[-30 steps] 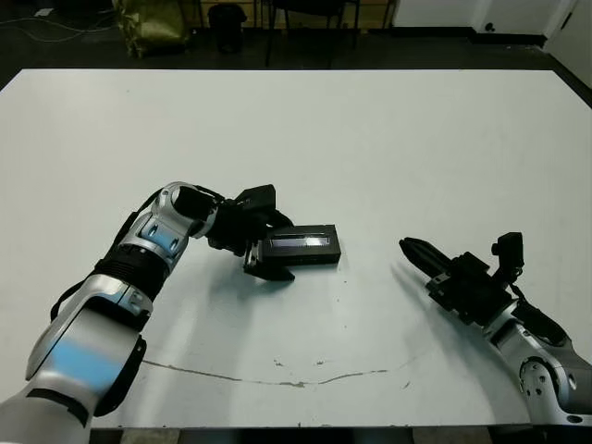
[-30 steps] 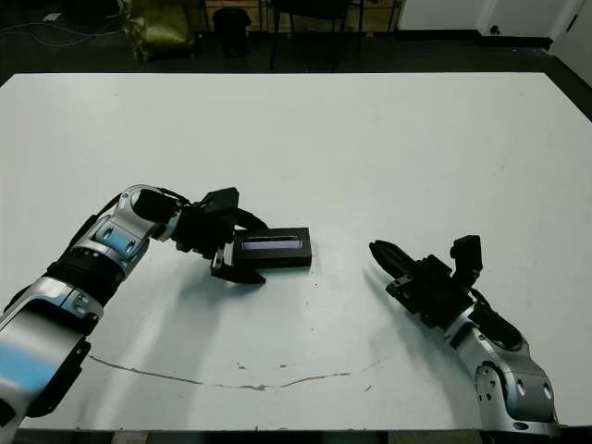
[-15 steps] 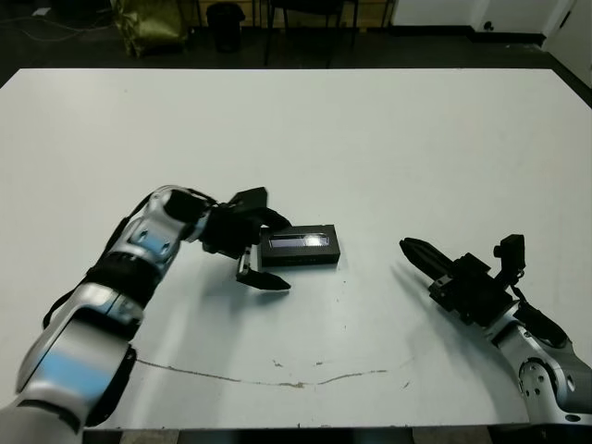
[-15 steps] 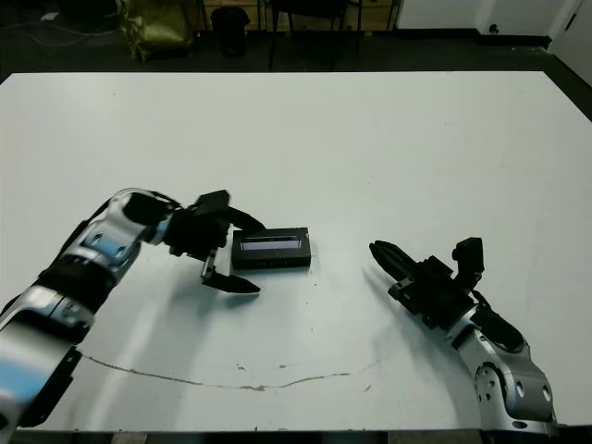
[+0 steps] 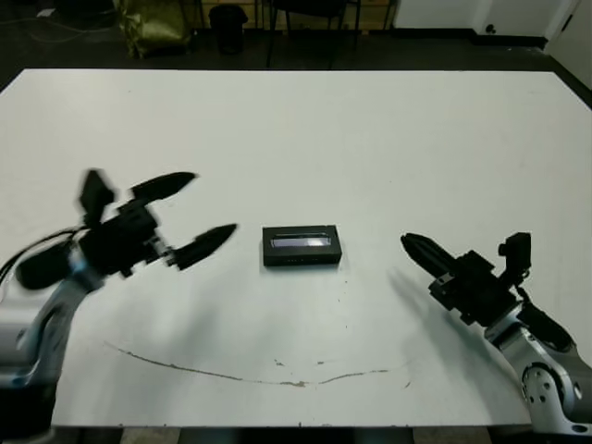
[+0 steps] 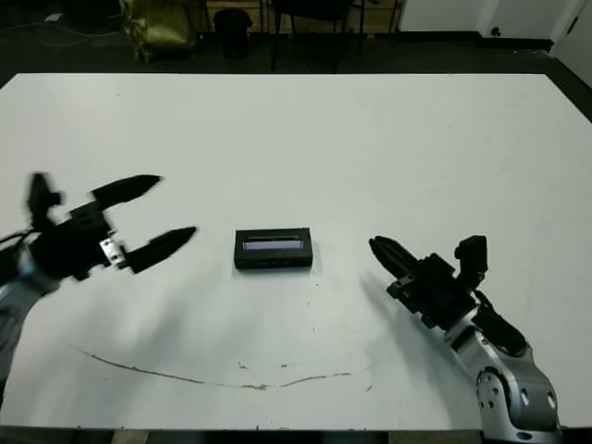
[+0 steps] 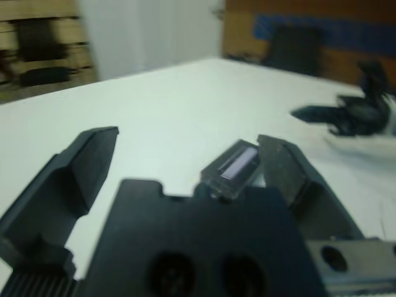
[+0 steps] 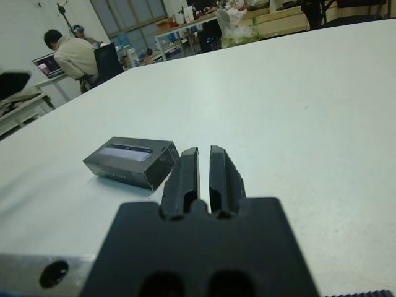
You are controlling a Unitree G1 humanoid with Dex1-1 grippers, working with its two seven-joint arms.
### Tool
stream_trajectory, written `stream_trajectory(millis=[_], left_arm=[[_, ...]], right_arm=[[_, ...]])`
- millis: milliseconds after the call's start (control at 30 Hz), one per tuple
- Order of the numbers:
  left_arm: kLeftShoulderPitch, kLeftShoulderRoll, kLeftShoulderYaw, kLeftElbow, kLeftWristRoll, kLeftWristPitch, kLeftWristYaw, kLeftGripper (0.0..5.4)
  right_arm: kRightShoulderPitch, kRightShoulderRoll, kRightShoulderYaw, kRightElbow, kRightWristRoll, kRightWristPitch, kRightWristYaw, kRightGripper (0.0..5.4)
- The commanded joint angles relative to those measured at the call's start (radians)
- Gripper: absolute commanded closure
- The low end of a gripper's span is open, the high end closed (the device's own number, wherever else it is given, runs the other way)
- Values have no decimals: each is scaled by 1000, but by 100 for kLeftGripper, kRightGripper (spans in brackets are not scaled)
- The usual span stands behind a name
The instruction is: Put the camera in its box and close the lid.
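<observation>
Lid (image 5: 302, 245) seated on the box — flat on the table (image 5: 370, 139). Left gripper (image 5: 190, 215) spread wide, empty, well apart from it. Right gripper (image 5: 413, 248) pinched closed — holding nothing.

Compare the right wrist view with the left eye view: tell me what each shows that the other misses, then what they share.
Only the right wrist view shows a seated person at a screen and cluttered desks beyond the table, plus the right gripper's fingers seen close, pressed nearly together.

Only the left eye view shows the left gripper whole, fingers spread wide and holding nothing, off to the left of the closed box, and a thin dark line along the table's near edge.

Both show the closed box with the lid on, lying alone on the white table, untouched by either gripper.
</observation>
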Motion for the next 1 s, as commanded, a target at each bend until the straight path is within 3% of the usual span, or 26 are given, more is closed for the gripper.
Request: stream_trajectory(millis=[33,200,300,433,533,633,800,1000], left_arm=[[147,-117,-2,-105,15,-3,180,1],[322,-298,-119,-249,165,-50,473,86],[375,-372,-206,-190,321,-256,558,157],[404,-388,-273,-106,458,-459,610,257],[408,-389,-298,-41,494,-578,623,330],[415,-385,-322,-55,505,-571,633,408],[398,-365,-327,-50,495,-605,624,532],[386,-350,-328,-47,503,-630,623,537]], right_arm=[[28,30,-1,-16,6,-3,-31,540],[110,106,53,-124,-119,-51,-197,540],[164,164,96,-176,-177,-79,-284,540],[196,218,137,-158,-245,-154,-337,540],[198,231,152,-112,-287,-241,-334,540],[195,249,162,-85,-313,-307,-346,540],[193,258,163,-88,-327,-304,-371,540],[190,249,161,-111,-353,-288,-409,540]])
